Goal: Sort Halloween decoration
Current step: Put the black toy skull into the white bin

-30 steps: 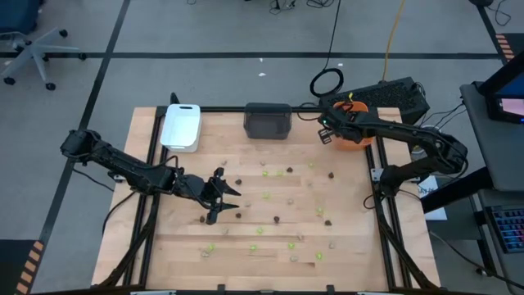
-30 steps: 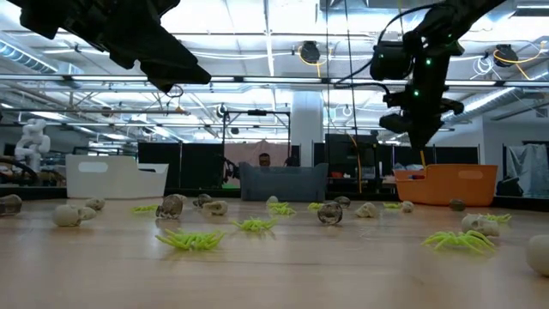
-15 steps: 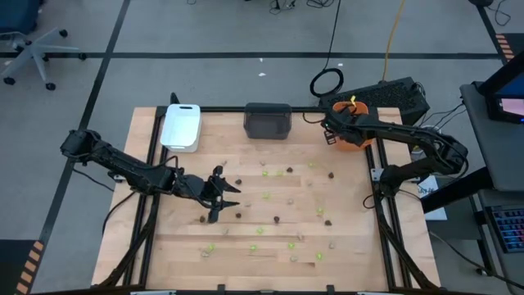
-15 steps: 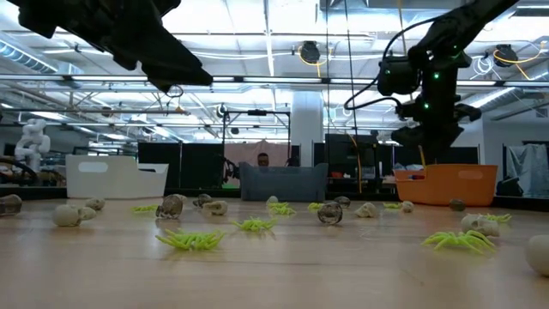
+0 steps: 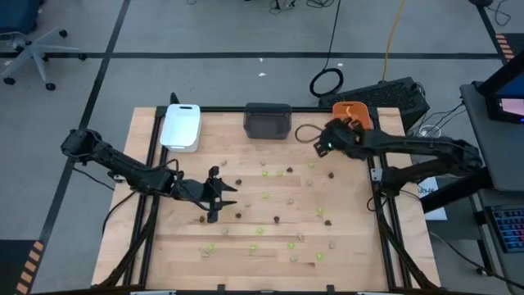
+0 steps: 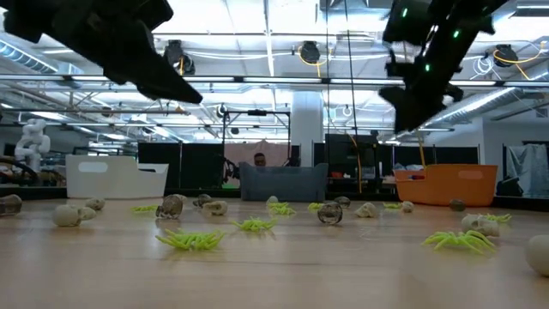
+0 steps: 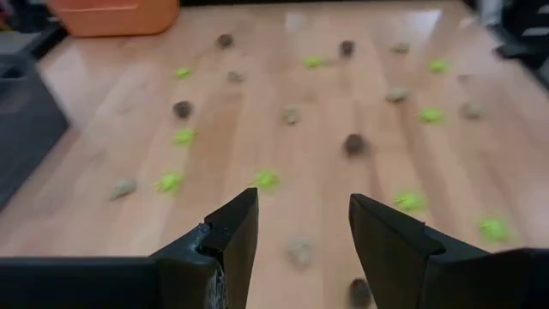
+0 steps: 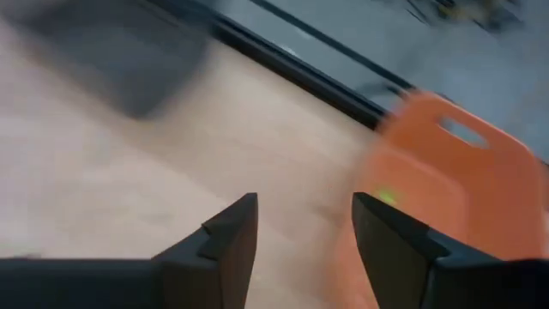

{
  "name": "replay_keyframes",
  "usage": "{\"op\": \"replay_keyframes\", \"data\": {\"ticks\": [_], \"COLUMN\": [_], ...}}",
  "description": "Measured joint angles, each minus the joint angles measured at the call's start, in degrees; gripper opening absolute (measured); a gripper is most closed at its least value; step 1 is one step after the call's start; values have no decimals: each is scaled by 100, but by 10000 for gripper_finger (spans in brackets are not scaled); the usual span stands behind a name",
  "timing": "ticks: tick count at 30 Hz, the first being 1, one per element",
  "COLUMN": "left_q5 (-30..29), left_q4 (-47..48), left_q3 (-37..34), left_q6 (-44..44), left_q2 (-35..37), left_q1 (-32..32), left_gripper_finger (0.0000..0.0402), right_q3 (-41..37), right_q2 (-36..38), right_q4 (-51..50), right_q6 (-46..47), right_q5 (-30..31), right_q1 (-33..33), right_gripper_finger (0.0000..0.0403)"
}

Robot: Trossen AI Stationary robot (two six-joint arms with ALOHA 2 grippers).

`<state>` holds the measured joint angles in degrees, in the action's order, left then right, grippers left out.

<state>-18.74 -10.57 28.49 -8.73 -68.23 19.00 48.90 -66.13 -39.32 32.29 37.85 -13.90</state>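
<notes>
From above, the Halloween decoration (image 5: 265, 195) lay scattered across the table's (image 5: 352, 254) middle and lower part. The left gripper (image 5: 214, 197) hung spread over pieces at centre-left. The right gripper (image 5: 321, 146), spread and empty, sat upper right beside the orange tray (image 5: 352, 110). Low view: green pieces (image 6: 193, 241) lay in the foreground.
</notes>
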Motion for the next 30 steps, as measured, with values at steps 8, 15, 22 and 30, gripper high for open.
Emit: {"op": "replay_keyframes", "data": {"ticks": [8,15,22,30], "left_q5": [-612,-619,-150,552], "left_q4": [330,364,173,-199], "left_q3": [-96,-96,-96,-96], "left_q6": [58,212,372,614], "left_q2": [-74,-591,-1058,-1499], "left_q1": [-74,-392,-999,-1552], "left_gripper_finger": [187,187,187,193], "right_q3": [-14,-339,-361,-361], "right_q2": [-152,-1007,-2080,-2864], "right_q4": [1134,2971,4328,5144], "right_q6": [-171,-958,-1524,-1644], "right_q5": [296,416,402,393], "right_q1": [1994,3326,3975,4175], "right_gripper_finger": [178,178,178,178]}}
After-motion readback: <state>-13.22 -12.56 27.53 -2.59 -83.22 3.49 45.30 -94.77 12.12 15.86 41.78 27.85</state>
